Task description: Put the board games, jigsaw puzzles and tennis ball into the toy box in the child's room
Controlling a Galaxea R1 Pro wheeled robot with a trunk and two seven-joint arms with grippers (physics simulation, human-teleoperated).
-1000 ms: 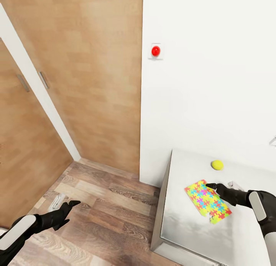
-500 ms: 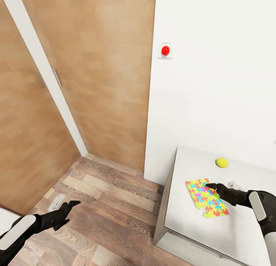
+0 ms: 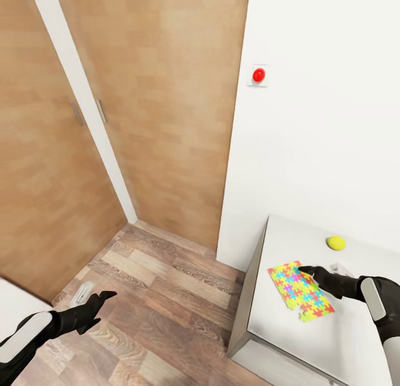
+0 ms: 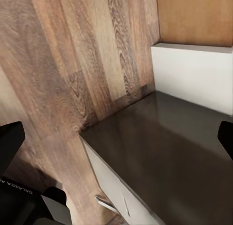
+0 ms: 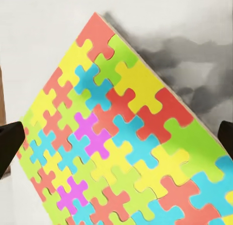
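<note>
One jigsaw puzzle point(image 3: 300, 291), a bright multicoloured sheet, hangs just above the pale grey table point(image 3: 278, 341) near its left edge and casts a shadow. My right gripper point(image 3: 320, 269) spans the sheet's width, with a finger against each side. In the right wrist view the jigsaw puzzle point(image 5: 121, 137) sits between both fingertips point(image 5: 9, 147) of my right gripper point(image 5: 116, 142). The tennis ball point(image 3: 335, 242) rests on the table by the wall, beyond the gripper. My left gripper point(image 3: 95, 292) is open and empty, low over the wooden floor. The toy box, bed and board games are out of view.
Wooden wardrobe doors point(image 3: 55, 152) stand at the left, and a white wall with a red button point(image 3: 258, 74) rises behind the table. Wood floor point(image 3: 166, 297) lies between them. Below my left gripper point(image 4: 116, 142) is a dark-topped unit point(image 4: 165, 152) with a white front.
The camera has swung left, so wall, doors, table and ball slid right in the picture. The puzzle stayed with my right gripper and is now nearer the table's left edge.
</note>
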